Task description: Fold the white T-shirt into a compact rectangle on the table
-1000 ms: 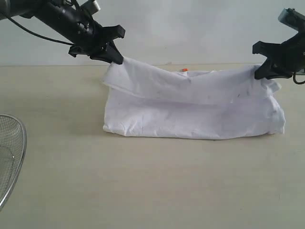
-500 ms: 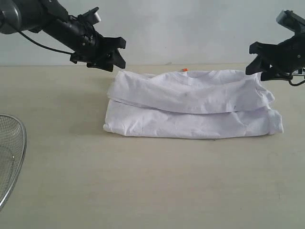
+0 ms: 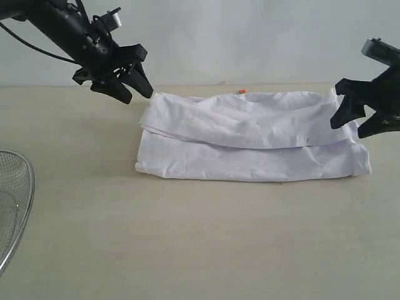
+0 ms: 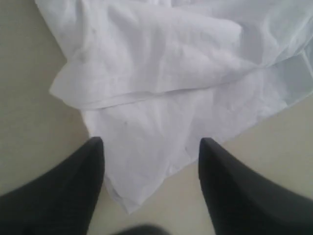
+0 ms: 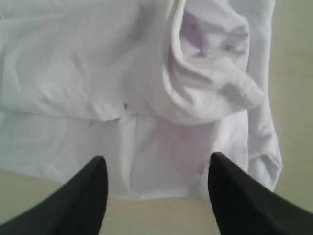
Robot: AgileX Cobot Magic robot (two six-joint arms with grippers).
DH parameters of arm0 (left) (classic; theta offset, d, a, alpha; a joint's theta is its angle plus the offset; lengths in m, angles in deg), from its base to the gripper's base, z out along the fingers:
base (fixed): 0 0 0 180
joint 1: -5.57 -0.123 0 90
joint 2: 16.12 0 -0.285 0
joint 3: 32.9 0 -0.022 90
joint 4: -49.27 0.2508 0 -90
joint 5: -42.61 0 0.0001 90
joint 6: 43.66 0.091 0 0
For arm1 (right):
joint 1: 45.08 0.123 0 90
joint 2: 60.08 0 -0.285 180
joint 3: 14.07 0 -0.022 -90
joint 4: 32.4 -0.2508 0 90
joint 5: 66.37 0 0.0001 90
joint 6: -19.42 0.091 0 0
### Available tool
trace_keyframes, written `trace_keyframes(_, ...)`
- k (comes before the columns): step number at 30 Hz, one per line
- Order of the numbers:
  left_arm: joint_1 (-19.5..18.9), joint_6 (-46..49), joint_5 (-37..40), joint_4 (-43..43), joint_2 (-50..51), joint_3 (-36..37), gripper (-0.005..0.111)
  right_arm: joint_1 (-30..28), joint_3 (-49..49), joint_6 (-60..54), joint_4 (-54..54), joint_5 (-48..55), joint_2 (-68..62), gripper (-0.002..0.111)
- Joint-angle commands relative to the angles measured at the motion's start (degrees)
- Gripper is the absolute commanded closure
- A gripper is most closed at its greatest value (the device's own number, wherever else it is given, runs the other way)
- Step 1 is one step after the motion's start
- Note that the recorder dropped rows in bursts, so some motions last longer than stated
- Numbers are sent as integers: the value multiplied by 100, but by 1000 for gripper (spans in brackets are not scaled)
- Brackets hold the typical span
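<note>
Left pincer (image 3: 137, 94): jaws spread, nothing held, tips angled down. Left arm (image 3: 62, 28) slopes in from above. Right pincer (image 3: 349, 128): jaws spread, nothing held, tips down. Right arm (image 3: 384, 84) enters sideways.

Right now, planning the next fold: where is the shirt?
In the exterior view the shirt lies folded on the table, slightly right of centre near the far edge, between the left tool and the right tool.

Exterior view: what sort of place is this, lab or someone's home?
Most likely a lab test bench, not a home: bare beige table against a blank wall, black left gripper and right gripper over one white T-shirt, wire-mesh basket at the edge.
</note>
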Motion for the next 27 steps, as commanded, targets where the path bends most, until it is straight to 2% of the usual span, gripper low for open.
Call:
trace_keyframes(1, 33, -216, 78, 237, -166, 321, 52, -42, 622, 248, 344, -184, 570, 54)
trace_keyframes(4, 145, -220, 78, 200, -166, 830, 52, -42, 1277, 385, 881, -839, 678, 54)
trace_keyframes(8, 440, -210, -214, 137, -131, 1054, 52, -42, 1637, 385, 859, -1544, 678, 54)
trace_keyframes(11, 569, -211, -591, 57, -45, 1054, 52, -42, 1637, 360, 859, -1769, 678, 55)
trace_keyframes(20, 607, -211, -595, -42, 344, 1054, 52, 291, 1637, 252, 859, -1924, 349, 55)
trace_keyframes(22, 607, -211, -595, -52, 355, 1054, 52, 308, 1637, 253, 859, -2024, 338, 67)
trace_keyframes(23, 607, -211, -606, -51, 366, 1054, 52, 308, 1637, 240, 869, -2024, 338, 78)
trace_keyframes(26, 607, -211, -616, -55, 405, 1054, 52, 308, 1637, 240, 905, -2024, 338, 90)
trace_keyframes(27, 607, -211, -655, -55, 405, 1054, 52, 308, 1637, 240, 1009, -2024, 338, 99)
